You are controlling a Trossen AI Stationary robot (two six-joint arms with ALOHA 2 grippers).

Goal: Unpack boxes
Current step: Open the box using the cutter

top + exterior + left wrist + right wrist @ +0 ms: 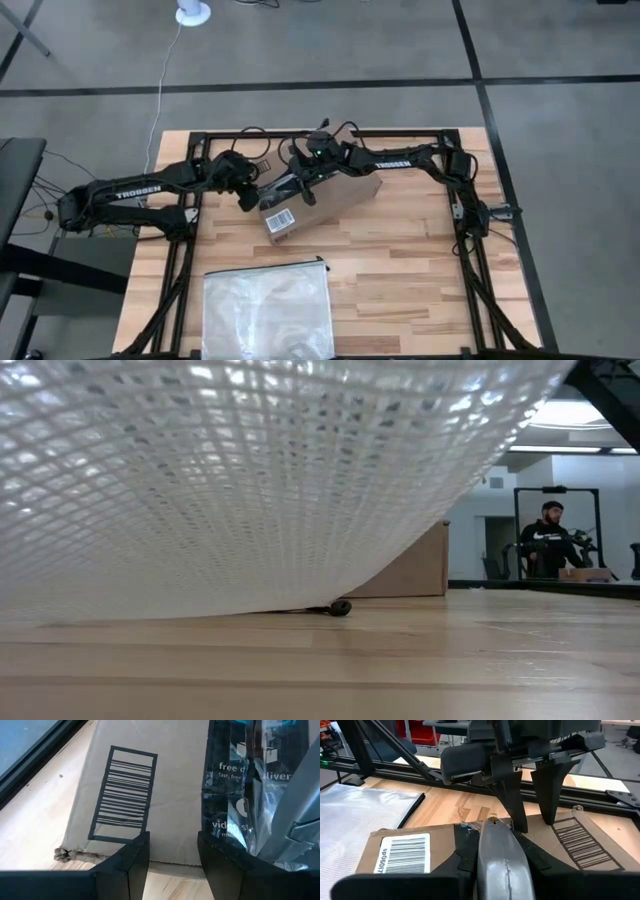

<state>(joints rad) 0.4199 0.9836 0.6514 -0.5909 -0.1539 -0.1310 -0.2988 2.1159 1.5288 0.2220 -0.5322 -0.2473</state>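
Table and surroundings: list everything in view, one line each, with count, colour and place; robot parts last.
cardboard box: one, brown, at the table's middle towards the back, under both end effectors.
barcode label: one, white, on the box's end nearest the table's front.
tape strip: one, dark with white print, along the box top.
mesh zip bag: one, clear white, at the table's front, left of centre.
table: one, light wood.
fan base: one, white, on the floor behind the table.
person: one, dark clothing, far in the room behind.
left end effector: dark, open, over the box's edge beside a printed barcode.
right end effector: dark, on the box top holding a grey tool.
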